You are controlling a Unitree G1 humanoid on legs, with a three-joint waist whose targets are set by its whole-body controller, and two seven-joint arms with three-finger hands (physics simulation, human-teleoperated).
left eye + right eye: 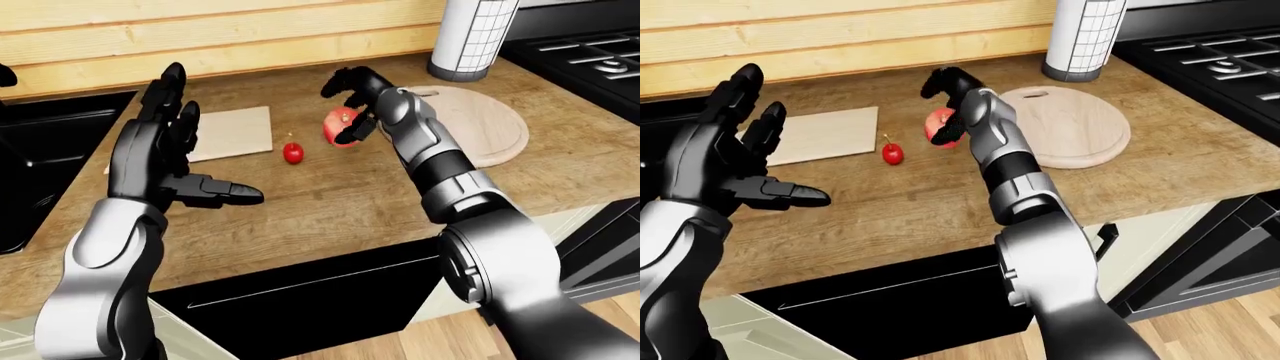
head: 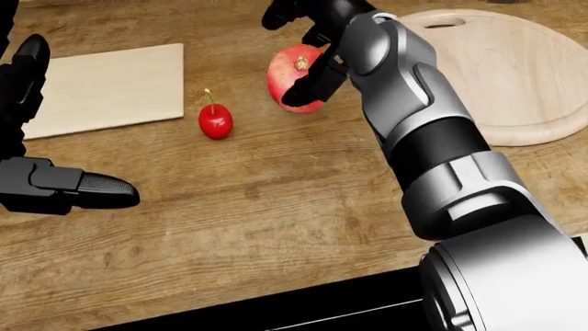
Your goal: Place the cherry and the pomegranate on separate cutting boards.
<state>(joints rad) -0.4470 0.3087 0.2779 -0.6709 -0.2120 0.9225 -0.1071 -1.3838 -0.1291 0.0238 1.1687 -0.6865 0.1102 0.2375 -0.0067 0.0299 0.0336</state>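
The red pomegranate (image 2: pixel 287 72) lies on the wooden counter between two boards. My right hand (image 2: pixel 285 61) hovers over it, open: the thumb lies against its lower right side and the other fingers arch above its top without closing. The small red cherry (image 2: pixel 215 122) with its stem up rests just left of the pomegranate, untouched. A pale rectangular cutting board (image 2: pixel 110 86) lies up and to the left of the cherry, and a round cutting board (image 2: pixel 515 76) lies to the right. My left hand (image 1: pixel 195 142) is raised at the left, open and holding nothing.
A white gridded cylinder (image 1: pixel 475 37) stands above the round board. A black stove (image 1: pixel 590 52) fills the top right, and a black sink (image 1: pixel 50 150) lies at the left. The counter's near edge (image 1: pixel 330 255) drops to dark cabinets.
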